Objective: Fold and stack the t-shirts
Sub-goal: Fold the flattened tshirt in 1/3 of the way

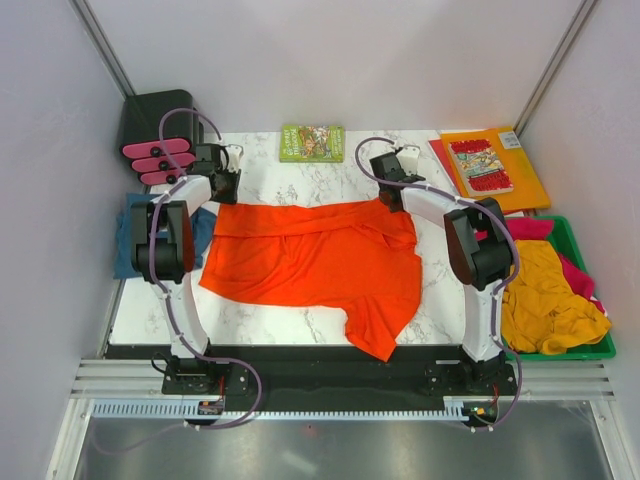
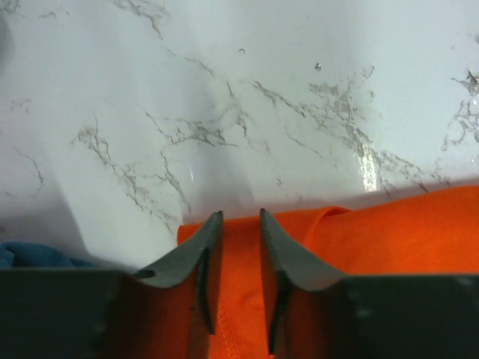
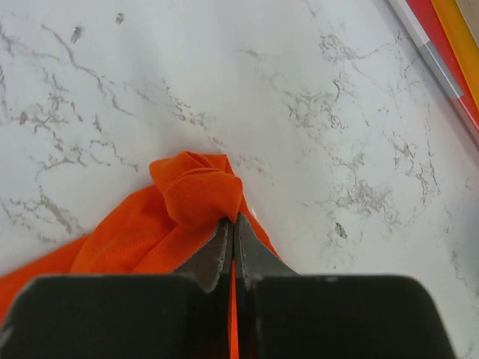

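A bright orange-red t-shirt (image 1: 320, 260) lies spread across the middle of the marble table (image 1: 260, 325), one sleeve trailing toward the near edge. At its far left corner my left gripper (image 1: 222, 188) straddles the cloth edge. In the left wrist view the jaws (image 2: 240, 213) stand apart, with the orange cloth (image 2: 389, 232) and its hem lying flat in the gap. My right gripper (image 1: 392, 197) is at the far right corner. Seen from the right wrist, it (image 3: 233, 218) is shut on a bunched fold of the orange t-shirt (image 3: 194, 194). A teal-blue t-shirt (image 1: 128, 240) lies folded at the table's left edge.
A green bin (image 1: 568, 352) at the right holds a mustard-yellow t-shirt (image 1: 545, 295) and a magenta-pink one (image 1: 530, 228). An orange folder (image 1: 525, 170) with a comic book sits at the back right. A green book (image 1: 312, 142) lies at the back centre, a black box (image 1: 158, 122) at the back left.
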`<state>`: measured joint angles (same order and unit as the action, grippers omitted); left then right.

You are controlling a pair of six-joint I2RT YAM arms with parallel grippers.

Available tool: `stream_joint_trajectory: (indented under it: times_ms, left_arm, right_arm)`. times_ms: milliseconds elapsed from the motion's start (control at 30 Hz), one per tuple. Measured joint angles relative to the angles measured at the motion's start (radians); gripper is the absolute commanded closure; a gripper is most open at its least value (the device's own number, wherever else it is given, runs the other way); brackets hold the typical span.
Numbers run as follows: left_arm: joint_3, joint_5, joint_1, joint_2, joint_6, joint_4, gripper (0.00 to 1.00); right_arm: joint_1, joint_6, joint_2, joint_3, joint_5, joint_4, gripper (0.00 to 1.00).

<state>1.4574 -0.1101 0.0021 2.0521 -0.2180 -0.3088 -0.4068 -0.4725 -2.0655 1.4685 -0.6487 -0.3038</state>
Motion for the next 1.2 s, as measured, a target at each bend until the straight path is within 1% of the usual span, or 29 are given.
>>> stream_joint_trajectory:
  times_ms: [67,100,233,300,333,400,433,533,667,800,933,1033,1133,1200]
  left_arm:
    - [0.019,0.015,-0.005,0.017,0.003,0.0,0.82]
    - [0.024,0.024,-0.008,0.024,0.004,-0.001,0.83]
    - [0.056,0.042,-0.016,0.05,0.005,-0.009,0.84]
    - [0.074,0.054,-0.018,0.063,0.006,-0.014,0.78]
    - [0.084,0.057,-0.018,0.068,0.006,-0.016,0.71]
    - [0.1,0.06,-0.018,0.077,0.008,-0.023,0.63]
    - [0.109,0.06,-0.018,0.08,0.011,-0.028,0.58]
    - [0.121,0.052,-0.018,0.081,0.016,-0.036,0.54]
    - [0.123,0.045,-0.025,0.08,0.017,-0.051,0.54]
    - [0.121,0.023,-0.044,0.069,0.018,-0.065,0.62]
    - [0.097,-0.005,-0.057,0.032,0.023,-0.066,0.73]
    - [0.053,-0.031,-0.061,-0.011,0.03,-0.068,0.79]
    - [0.019,-0.056,-0.062,-0.041,0.034,-0.076,0.82]
    - [0.002,-0.066,-0.065,-0.048,0.034,-0.082,0.83]
  right_arm:
    - [0.014,-0.002,-0.014,0.013,0.002,-0.005,1.0]
    - [0.019,-0.003,-0.016,0.013,0.003,-0.009,1.0]
    - [0.037,-0.004,-0.026,0.016,0.01,-0.019,1.0]
    - [0.043,-0.007,-0.033,0.021,0.018,-0.024,1.0]
    - [0.046,-0.01,-0.037,0.024,0.021,-0.027,1.0]
    - [0.051,-0.011,-0.045,0.029,0.027,-0.027,1.0]
    - [0.054,-0.012,-0.048,0.03,0.03,-0.029,1.0]
    - [0.057,-0.013,-0.051,0.031,0.038,-0.032,1.0]
    - [0.057,-0.013,-0.051,0.031,0.044,-0.034,1.0]
    - [0.058,-0.013,-0.054,0.034,0.049,-0.034,1.0]
    - [0.058,-0.013,-0.055,0.034,0.05,-0.034,1.0]
    - [0.058,-0.013,-0.055,0.034,0.05,-0.034,1.0]
    - [0.058,-0.013,-0.055,0.034,0.049,-0.034,1.0]
    - [0.06,-0.013,-0.055,0.034,0.05,-0.034,1.0]
